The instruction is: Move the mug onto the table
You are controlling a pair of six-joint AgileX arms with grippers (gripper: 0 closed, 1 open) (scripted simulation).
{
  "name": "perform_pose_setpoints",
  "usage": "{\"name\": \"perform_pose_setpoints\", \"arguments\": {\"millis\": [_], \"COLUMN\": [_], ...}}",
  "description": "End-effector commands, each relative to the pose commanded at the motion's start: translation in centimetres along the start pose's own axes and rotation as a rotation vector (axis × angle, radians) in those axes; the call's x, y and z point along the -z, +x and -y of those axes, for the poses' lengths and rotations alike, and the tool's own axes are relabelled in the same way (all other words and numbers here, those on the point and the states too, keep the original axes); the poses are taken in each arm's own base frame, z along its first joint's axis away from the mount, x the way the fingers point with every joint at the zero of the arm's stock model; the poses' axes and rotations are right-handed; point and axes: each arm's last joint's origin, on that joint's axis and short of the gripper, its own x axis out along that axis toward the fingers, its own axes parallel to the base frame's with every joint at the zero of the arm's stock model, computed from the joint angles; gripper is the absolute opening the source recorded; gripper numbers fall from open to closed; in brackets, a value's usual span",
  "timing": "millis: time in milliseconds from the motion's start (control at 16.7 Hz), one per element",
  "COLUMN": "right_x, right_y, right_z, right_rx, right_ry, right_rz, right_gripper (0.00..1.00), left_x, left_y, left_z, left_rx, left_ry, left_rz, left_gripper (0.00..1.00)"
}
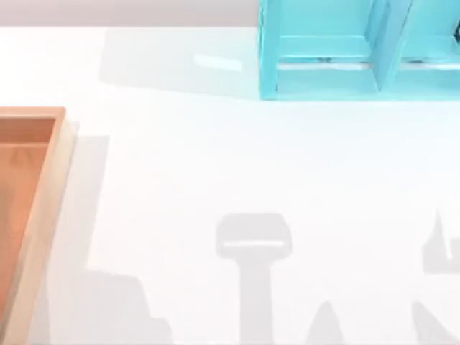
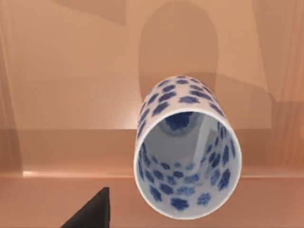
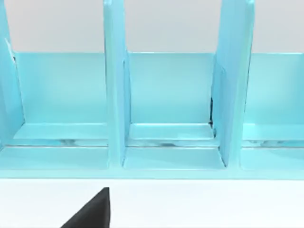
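The mug [image 2: 187, 147] stands upright inside the wooden tray [image 1: 29, 208], which lies at the left edge of the table [image 1: 237, 172]; the left wrist view looks down into its open mouth, with the tray floor under it and a tray wall rising just behind it. It is white with dark blue flower-like marks inside and out, tall for its width, and no handle shows from this angle. A black tip of the left gripper [image 2: 92, 211] juts into that view, apart from the mug and below its rim, so nothing has hold of the mug yet; how far the fingers stand open I cannot tell. The right wrist view faces the turquoise shelf [image 3: 152, 109], which stands at the far right of the table, and a black tip of the right gripper [image 3: 92, 211] shows there above the white tabletop, holding nothing that I can see, its opening also not to be told. The mug looks like glazed ceramic, so I judge it stiff, fairly light, smooth enough to slip, and liable to chip if knocked against the tray wall. Being tall and narrow, it may tip if pushed high on one side. A sound hold would be across the body from both sides, somewhat below the rim, or with one finger inside the mouth and one outside pinching the wall, then lifting straight up to clear the tray edge before carrying it to the bare tabletop.
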Motion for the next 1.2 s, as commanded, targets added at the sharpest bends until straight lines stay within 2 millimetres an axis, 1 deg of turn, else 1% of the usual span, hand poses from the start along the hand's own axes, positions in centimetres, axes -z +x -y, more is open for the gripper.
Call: {"name": "perform_pose_setpoints", "arguments": {"millis": [120,240,300,420,600,1200], "right_x": [0.0,0.0,0.0,0.0,0.0,0.0], "right_y": [0.0,0.0,0.0,0.0,0.0,0.0], "right_z": [0.0,0.0,0.0,0.0,0.0,0.0], "right_rx": [0.0,0.0,0.0,0.0,0.0,0.0], "right_ry": [0.0,0.0,0.0,0.0,0.0,0.0], "right_rz": [0.0,0.0,0.0,0.0,0.0,0.0], "right_gripper": [1.0,1.0,1.0,1.0,1.0,1.0], "left_x": [-0.2,0.0,0.2,0.4,0.4,0.4], "left_y": [2.2,4.4,5.2,5.9,6.0,6.0], "left_z": [-0.1,0.0,0.0,0.1,0.1,0.1], "left_rx": [-0.007,-0.006,-0.004,-0.001,-0.001,-0.001], "left_ry": [0.0,0.0,0.0,0.0,0.0,0.0], "left_rz": [0.018,0.014,0.009,0.003,0.003,0.003], "left_gripper": [1.0,1.0,1.0,1.0,1.0,0.25]}}
